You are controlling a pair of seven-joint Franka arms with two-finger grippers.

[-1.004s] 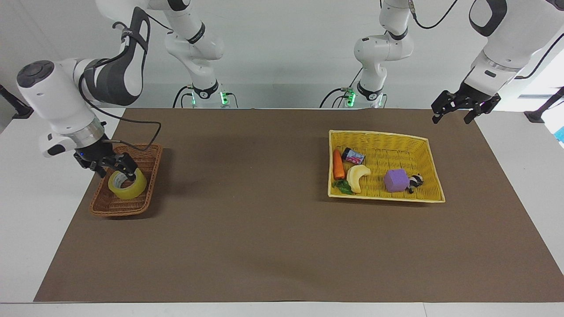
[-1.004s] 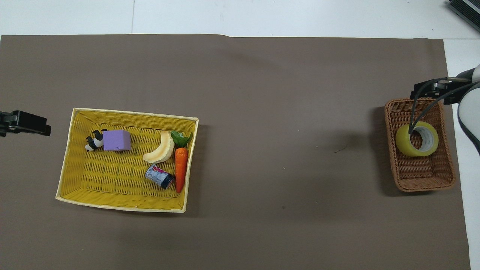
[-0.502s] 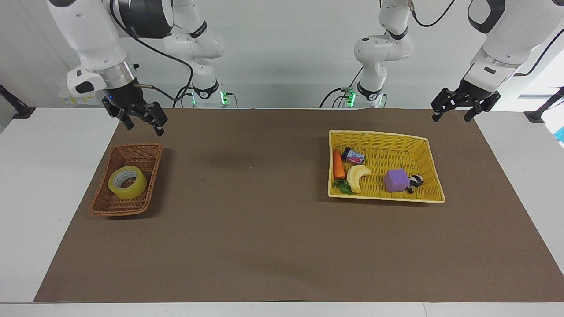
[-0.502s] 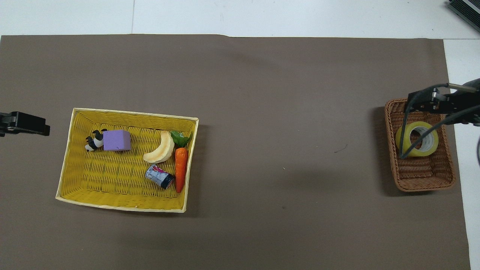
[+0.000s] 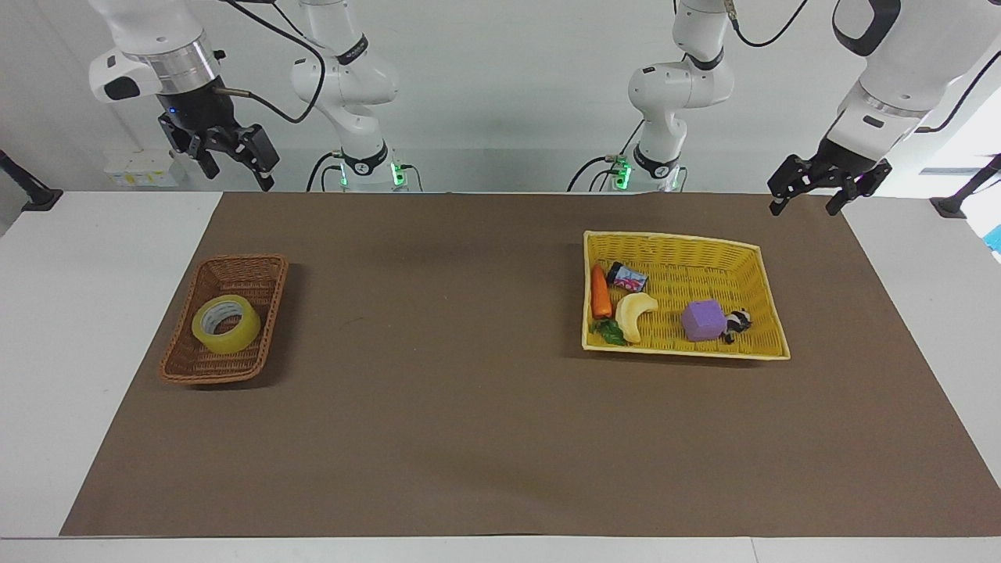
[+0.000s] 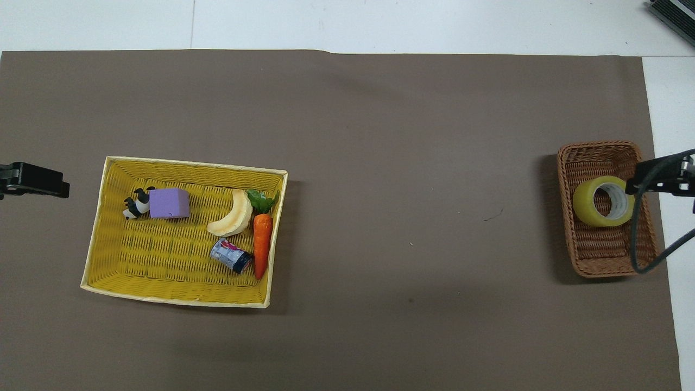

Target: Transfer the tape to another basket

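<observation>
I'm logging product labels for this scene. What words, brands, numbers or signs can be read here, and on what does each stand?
No text can be read.
The small can in the yellow basket: pink and dark printed label, too small to read.
The tape in the brown basket: marks on its pale core, too small to read.
The arms carry small markings, also too small to read.

Rising away from the tape (image 5: 226,324) and the brown basket (image 5: 186,364): the right gripper (image 5: 231,160), fingers spread and empty, now lifted high above the basket's outer side at the right arm's end, having released the roll and left it lying flat inside the basket. In the overhead view, showing only as a dark tip (image 6: 659,179) over the basket's outer rim, cable trailing. Drifting very slightly upward as well: the left gripper (image 5: 813,188), fingers apart.
</observation>
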